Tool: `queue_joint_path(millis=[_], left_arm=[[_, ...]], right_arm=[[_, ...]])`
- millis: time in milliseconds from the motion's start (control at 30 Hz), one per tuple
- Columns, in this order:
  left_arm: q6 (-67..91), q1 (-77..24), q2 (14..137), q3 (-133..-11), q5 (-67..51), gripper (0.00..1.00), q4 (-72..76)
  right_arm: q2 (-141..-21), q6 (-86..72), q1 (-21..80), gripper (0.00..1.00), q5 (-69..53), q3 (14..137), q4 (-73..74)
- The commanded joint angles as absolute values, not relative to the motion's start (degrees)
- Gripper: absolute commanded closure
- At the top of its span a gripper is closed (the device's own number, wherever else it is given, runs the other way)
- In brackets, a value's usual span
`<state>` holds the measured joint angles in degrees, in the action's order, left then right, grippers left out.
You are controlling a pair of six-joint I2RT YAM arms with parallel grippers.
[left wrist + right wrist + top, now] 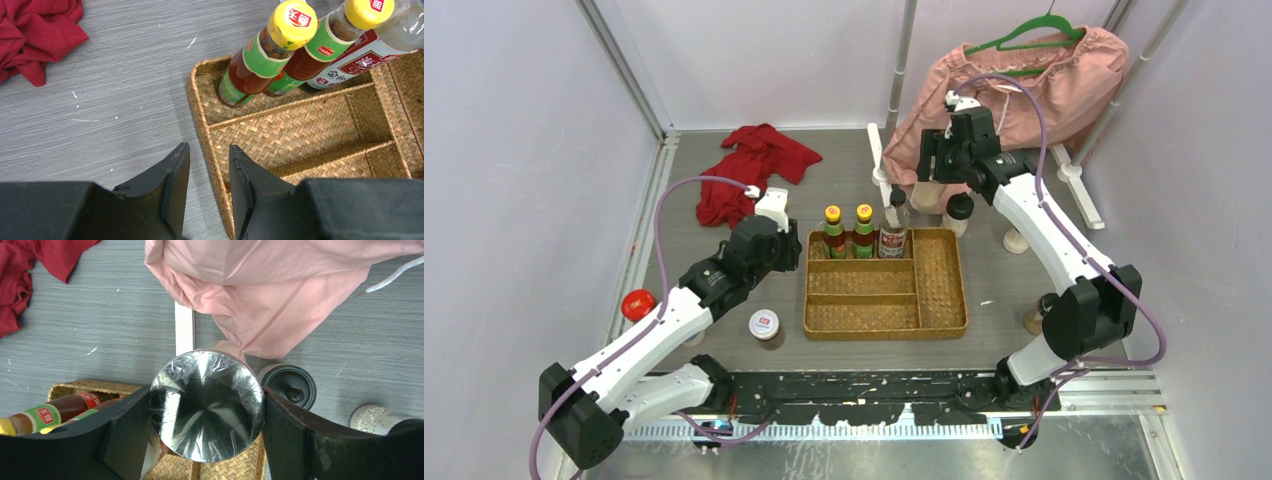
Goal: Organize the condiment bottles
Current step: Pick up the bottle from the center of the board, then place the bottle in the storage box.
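Observation:
Two green-labelled, yellow-capped sauces [834, 230] [864, 228] and a taller black-capped clear bottle [893, 228] stand in the back compartment of the wicker tray [944, 285]. They also show in the left wrist view [260, 55] [320, 45]. My right gripper [936, 160] [206, 400] is shut on a silver-lidded jar [207, 405] and holds it above the tray's far right corner. My left gripper [786, 250] [209, 150] is open and empty, with its jaws high above the table, left of the tray.
A black-lidded shaker [960, 212] [290, 385] stands behind the tray. A red-lidded jar [637, 303] and a white-lidded jar [765, 325] stand at the left. A red cloth [749, 165] lies at the back. A pink garment [1024, 85] hangs on a white rack [184, 330].

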<state>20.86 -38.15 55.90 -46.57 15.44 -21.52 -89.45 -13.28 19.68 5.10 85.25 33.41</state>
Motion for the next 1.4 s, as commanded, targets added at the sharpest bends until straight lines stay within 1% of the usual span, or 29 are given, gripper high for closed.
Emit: queue_joint_path(millis=[0, 333, 567, 867, 1367], left_arm=[[21.64, -38.37, 55.06, -46.41, 15.30, 0.64, -20.07], [22.05, -38.34, 54.05, -45.96, 15.79, 0.66, -20.49], [21.87, -38.34, 52.63, -46.40, 16.77, 0.66, -21.84], [22.27, -38.32, 50.97, -46.71, 16.97, 0.66, -23.20], [23.12, -38.32, 50.36, -46.14, 16.41, 0.67, -23.17]], right_arm=[[-83.94, -11.94, 20.32, 0.40, 6.59, 90.39, 34.10], [-75.81, -12.55, 20.81, 0.39, 8.16, 90.70, 42.86], [-69.69, -14.70, 21.47, 0.39, 7.45, 84.16, 45.80], [-64.86, -17.59, 24.66, 0.39, 8.45, 73.05, 42.36], [-61.92, -16.01, 28.03, 0.39, 14.48, 59.23, 26.40]])
